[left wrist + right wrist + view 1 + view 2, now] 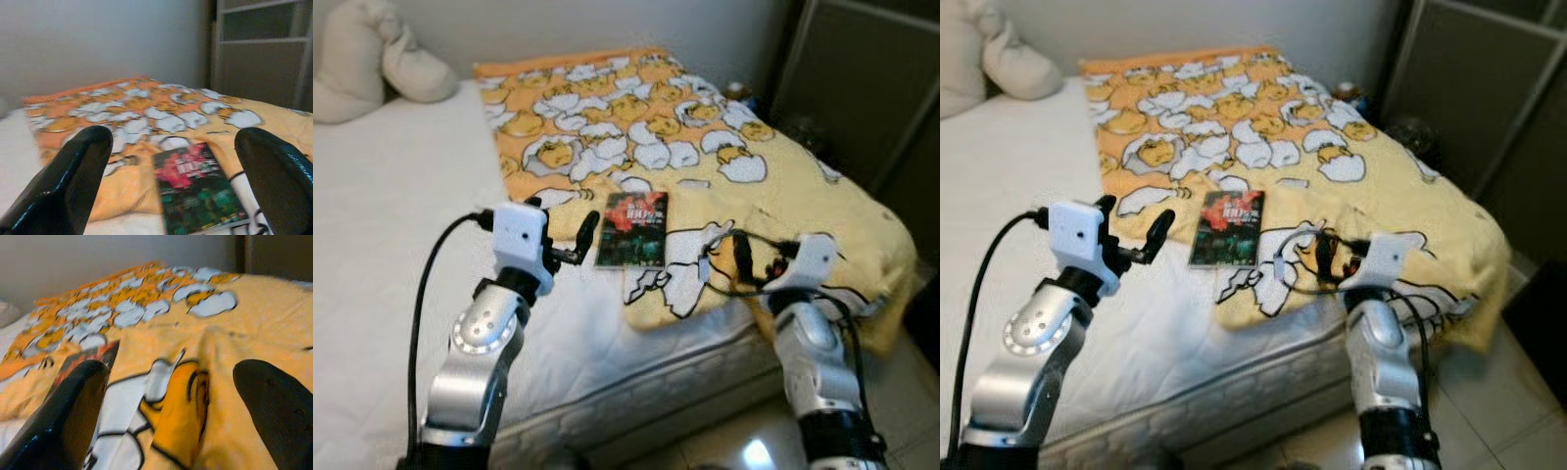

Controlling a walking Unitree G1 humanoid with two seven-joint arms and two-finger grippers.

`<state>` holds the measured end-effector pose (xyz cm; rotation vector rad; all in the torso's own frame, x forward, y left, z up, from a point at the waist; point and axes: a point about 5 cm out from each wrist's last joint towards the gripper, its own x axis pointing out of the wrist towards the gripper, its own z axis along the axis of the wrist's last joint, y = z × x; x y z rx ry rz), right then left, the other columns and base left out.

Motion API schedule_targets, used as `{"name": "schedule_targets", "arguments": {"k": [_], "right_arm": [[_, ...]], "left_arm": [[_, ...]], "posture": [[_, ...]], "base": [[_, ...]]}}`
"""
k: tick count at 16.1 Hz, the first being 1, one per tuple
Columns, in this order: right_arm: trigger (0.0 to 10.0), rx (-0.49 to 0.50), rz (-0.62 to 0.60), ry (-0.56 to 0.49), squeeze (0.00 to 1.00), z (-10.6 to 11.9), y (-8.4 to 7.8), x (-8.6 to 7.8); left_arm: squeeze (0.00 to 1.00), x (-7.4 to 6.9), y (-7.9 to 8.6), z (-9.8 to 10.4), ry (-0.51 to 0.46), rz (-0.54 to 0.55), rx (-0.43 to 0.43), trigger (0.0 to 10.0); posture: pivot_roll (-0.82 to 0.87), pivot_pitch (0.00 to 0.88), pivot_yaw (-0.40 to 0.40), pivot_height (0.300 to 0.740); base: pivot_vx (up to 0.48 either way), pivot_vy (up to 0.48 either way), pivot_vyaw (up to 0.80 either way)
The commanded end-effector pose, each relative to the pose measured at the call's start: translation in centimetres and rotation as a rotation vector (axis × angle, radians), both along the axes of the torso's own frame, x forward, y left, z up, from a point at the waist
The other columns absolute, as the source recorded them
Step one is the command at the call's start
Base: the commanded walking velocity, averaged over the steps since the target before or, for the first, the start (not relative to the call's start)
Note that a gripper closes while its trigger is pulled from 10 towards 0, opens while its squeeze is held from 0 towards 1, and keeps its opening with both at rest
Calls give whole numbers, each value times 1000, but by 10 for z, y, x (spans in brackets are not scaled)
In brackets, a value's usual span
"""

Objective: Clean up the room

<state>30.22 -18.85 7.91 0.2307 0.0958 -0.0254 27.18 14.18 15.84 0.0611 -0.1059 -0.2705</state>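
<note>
Head views: a thin, glossy book (632, 229) with a dark red-and-green cover lies flat on the yellow duck-print blanket (705, 137), close to the blanket's near edge, its long axis running away from the robot toward the wall. The left gripper (566, 235) hovers just beside the book's left edge, fingers spread; the right gripper (729, 262) sits farther off over rumpled blanket, so I judge the left arm nearer. White mattress sheet (382, 206) is smooth; a soft cream pillow (372, 59) rests at the far corner

Left wrist view: the book (195, 188) lies ahead between the wide-set black fingers (68, 181), slightly toward one side

Right wrist view: fingers (63, 416) stand wide over a soft fold of blanket (186, 406); the book's corner (78, 364) peeks beyond
</note>
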Motion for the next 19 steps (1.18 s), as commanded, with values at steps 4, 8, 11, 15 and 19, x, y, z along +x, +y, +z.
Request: {"name": "schedule_targets", "arguments": {"k": [4, 8, 11, 15, 19], "right_arm": [[10000, -243, -138, -238, 0, 39, 6, -32], [10000, -293, -114, -274, 0, 44, 15, -67], [10000, -297, -108, -278, 0, 48, 18, -68], [10000, -289, -97, -253, 0, 46, 18, -63], [10000, -273, -81, -232, 0, 42, 19, -59]], "left_arm": [[0, -5, 17, -6, 18, 121, 12, 10000], [0, -8, 20, -17, 43, 133, 46, 10000], [0, -4, 11, -14, 28, 106, 55, 10000], [0, -3, 0, -6, 4, 93, 11, 10000], [0, -1, 1, -7, 12, 100, 6, 10000]], "posture": [[60, 0, 0, 719], [19, 0, -4, 719], [3, 0, 2, 719], [-2, 0, 4, 719], [2, 0, 4, 719]], "base": [[0, 0, 0], [0, 0, 0], [0, 0, 0], [424, 0, 0], [480, 0, 0]]}}
